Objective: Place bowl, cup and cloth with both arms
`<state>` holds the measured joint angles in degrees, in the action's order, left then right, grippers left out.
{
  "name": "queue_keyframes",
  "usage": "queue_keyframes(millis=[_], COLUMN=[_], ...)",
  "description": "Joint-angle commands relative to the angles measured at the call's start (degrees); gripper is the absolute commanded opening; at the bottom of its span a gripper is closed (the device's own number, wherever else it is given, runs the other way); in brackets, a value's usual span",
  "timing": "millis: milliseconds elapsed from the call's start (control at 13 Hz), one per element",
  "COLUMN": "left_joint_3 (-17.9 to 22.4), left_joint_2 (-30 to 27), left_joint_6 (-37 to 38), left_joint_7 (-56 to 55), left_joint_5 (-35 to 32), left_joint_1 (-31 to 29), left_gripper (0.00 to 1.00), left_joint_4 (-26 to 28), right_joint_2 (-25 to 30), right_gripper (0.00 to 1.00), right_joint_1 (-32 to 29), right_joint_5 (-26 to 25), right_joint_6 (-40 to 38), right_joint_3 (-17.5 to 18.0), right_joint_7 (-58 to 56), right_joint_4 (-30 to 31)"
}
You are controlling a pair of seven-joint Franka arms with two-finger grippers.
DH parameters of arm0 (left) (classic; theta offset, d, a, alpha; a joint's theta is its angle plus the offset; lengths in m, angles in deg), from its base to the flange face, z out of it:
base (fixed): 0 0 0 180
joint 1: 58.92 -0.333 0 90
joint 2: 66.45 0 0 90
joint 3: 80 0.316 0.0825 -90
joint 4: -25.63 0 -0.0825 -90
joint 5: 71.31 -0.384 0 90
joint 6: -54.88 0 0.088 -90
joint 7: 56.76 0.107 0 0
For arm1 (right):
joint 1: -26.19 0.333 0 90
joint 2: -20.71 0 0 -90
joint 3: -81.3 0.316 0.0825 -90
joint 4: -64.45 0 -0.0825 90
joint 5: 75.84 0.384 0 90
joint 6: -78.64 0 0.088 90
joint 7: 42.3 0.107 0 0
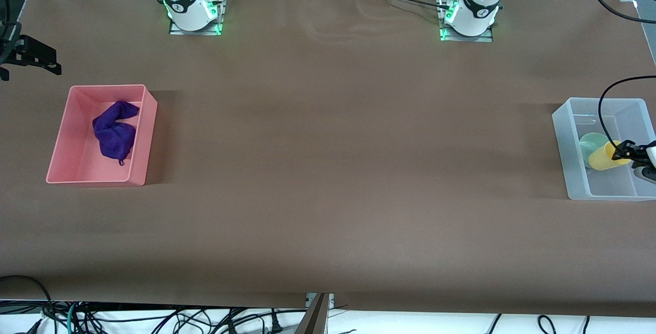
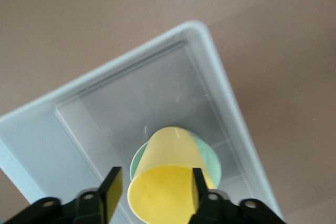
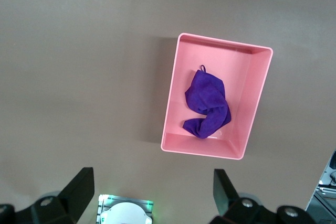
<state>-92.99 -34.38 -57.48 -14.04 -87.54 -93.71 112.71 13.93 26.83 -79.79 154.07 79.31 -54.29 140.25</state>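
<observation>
- the cloth [image 1: 116, 130] is seen lying crumpled inside the pink bin [image 1: 61, 144] at the right arm's end of the table [image 1: 328, 170]; that part of the task is judged to be done.
- the right claw [image 3: 152, 195] is seen at the left edge of the front view; in the right wrist view it is held high, well above the table and well apart from the pink bin, with its fingers spread wide and nothing between them. the right arm is taken to be waiting.
- no loose object is seen on the brown table between the two bins, so nothing is judged to be left to fetch.
- the bowl [image 1: 590, 145] is seen resting on the floor of the clear bin [image 1: 574, 180] at the left arm's end, directly under the left claw; it is judged to be placed.
- the cup [image 1: 603, 158] lies tilted, its base over the bowl, and has been let go by the left claw [image 1: 622, 152], whose fingers are opening.
- what is judged to be left: the left claw is to be withdrawn.
- the clear bin's walls, the bowl beneath, and the black cable [image 1: 605, 113] looping over the bin are noted as the things close to the left claw.
</observation>
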Motion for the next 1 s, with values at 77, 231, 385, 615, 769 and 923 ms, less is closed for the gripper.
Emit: queue_keyframes(millis=[77,231,385,615,769,923], left_joint_3=[-7.56,-11.87,-13.29,-13.38,-13.73,-14.35], left_joint_2=[-5.69,-7.89,-9.48,-11.41,-13.52,-15.36], left_joint_6=[8.01,12.49,16.54,20.5,21.3,23.84], left_joint_7=[-4.11,-12.18,-22.55,-34.78,-37.0,-36.49], left_joint_5=[-0.82,-1.26,-1.35,-0.57,-0.21,1.79], left_joint_1=[0.77,3.3,9.53,17.54,19.4,19.06], left_gripper=[1.0,1.0,1.0,1.0,1.0,1.0], left_joint_4=[-1.39,-2.62,-4.63,-6.93,-6.93,-6.93], right_joint_2=[0.46,0.54,0.54,0.46,0.37,0.37], right_gripper=[1.0,1.0,1.0,1.0,1.0,1.0], right_joint_1=[-0.03,0.85,1.47,1.29,1.29,1.12], right_joint_5=[-0.53,-0.53,-0.8,-0.8,-0.89,-0.89], right_joint_6=[-0.55,-0.55,-0.63,-1.25,-1.16,-1.16], right_joint_3=[0.32,0.76,0.85,0.59,0.58,0.41], right_joint_7=[-0.49,-0.4,-0.4,-0.4,-0.32,-0.4], right_joint_4=[-0.12,-0.12,-0.12,-0.12,-0.12,-0.12])
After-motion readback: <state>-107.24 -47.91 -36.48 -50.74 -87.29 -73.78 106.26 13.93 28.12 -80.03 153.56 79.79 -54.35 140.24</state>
